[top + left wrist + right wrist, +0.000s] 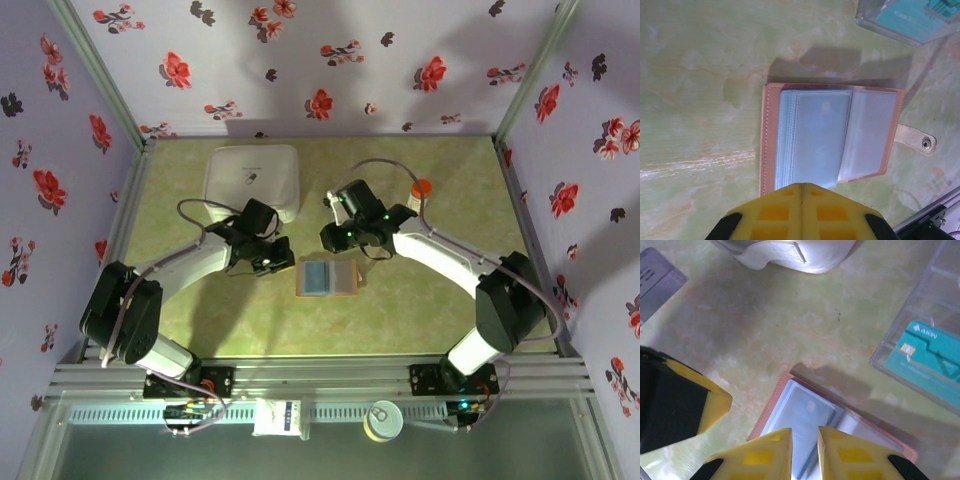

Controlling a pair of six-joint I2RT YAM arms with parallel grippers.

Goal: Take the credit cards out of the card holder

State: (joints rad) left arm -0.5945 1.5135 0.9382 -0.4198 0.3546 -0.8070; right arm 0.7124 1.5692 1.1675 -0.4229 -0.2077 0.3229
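Observation:
The card holder (326, 277) lies open on the green table, reddish-brown with clear sleeves (832, 137). A pale blue credit card (810, 412) with a small chip sits inside the top sleeve (822, 135). Another teal credit card (932, 352) lies in a clear plastic box (910, 17). My left gripper (802, 186) is shut with nothing in it, its yellow tips over the holder's near edge (275, 262). My right gripper (805, 432) hovers well above the table behind the holder, jaws a narrow gap apart with nothing between them (335, 238).
A white square box (253, 178) stands at the back left, its rim close in the right wrist view (790, 252). A small orange-topped item (421, 187) sits behind the right arm. A grey flat object (655, 275) lies at the upper left.

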